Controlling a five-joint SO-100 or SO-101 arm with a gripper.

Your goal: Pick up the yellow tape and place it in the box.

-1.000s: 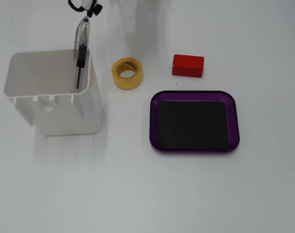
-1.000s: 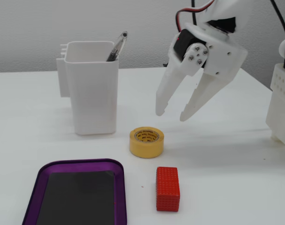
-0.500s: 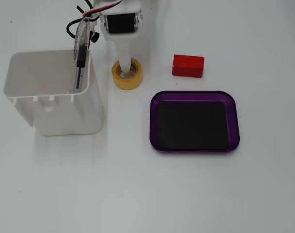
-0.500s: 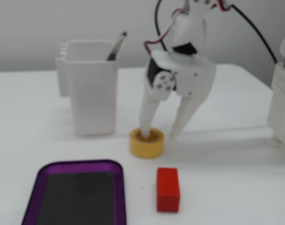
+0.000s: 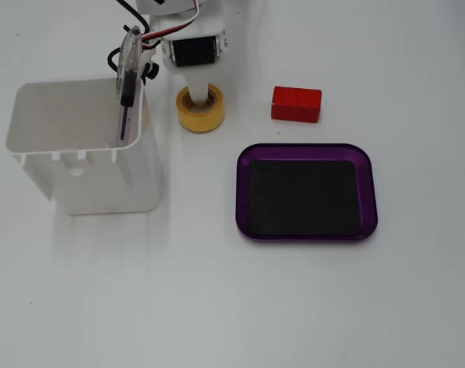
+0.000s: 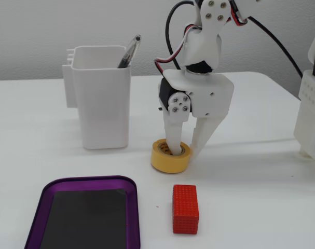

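I see the tool [image 6: 184, 150] lowered onto the yellow tape [image 6: 170, 157], which lies flat on the white bench [image 6: 261, 197] beside the white bin [image 6: 101, 98]. 1 finger [image 6: 173, 132] stands inside the core, the other [image 6: 204, 135] outside the roll's wall, so the tool straddles the wall; I cannot tell whether it presses yet. The box [image 5: 306, 192] sits apart, with a red block [image 5: 296, 103] near it. 1 pen [image 5: 128, 77] stands in the bin.

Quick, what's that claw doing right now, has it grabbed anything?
Gripper: straddling the yellow tape's wall, one finger in the hole, one outside; tape on the table, grip cannot be told.
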